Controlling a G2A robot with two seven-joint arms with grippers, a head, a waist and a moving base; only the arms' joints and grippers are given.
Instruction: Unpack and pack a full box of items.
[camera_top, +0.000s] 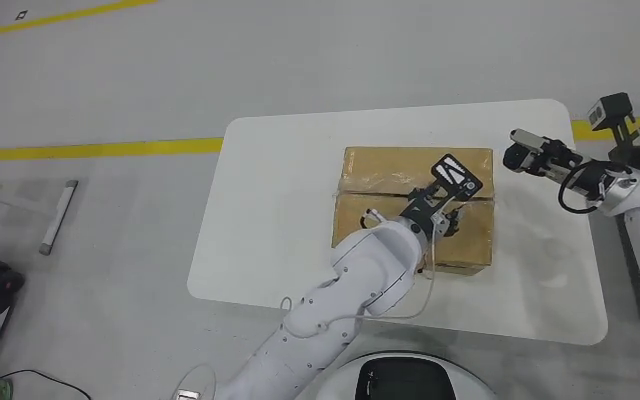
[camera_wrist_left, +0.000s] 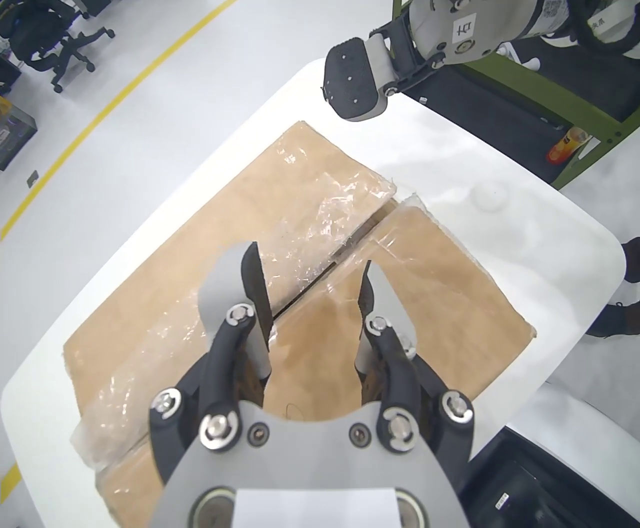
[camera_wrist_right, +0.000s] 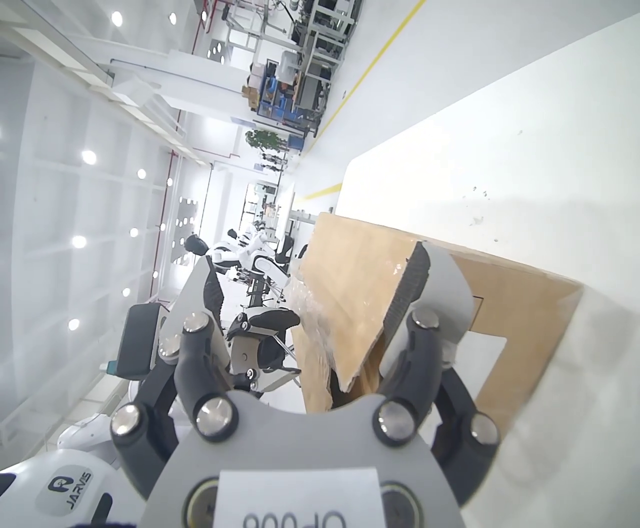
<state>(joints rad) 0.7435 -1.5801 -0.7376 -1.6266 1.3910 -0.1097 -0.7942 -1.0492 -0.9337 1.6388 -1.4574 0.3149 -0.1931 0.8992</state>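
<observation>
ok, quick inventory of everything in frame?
cardboard box: 1, brown, middle of the table, flaps shut
clear tape: 1 strip, transparent, crinkled along the box's centre seam
table: 1, white, under the box
floor lines: 2, yellow, on the grey floor beyond the table
bar: 1, pale grey, lying on the floor off the table's left side in the top view
left gripper: 1, black and grey, open, above the box's seam
right gripper: 1, black and grey, open, by the box's far right corner
</observation>
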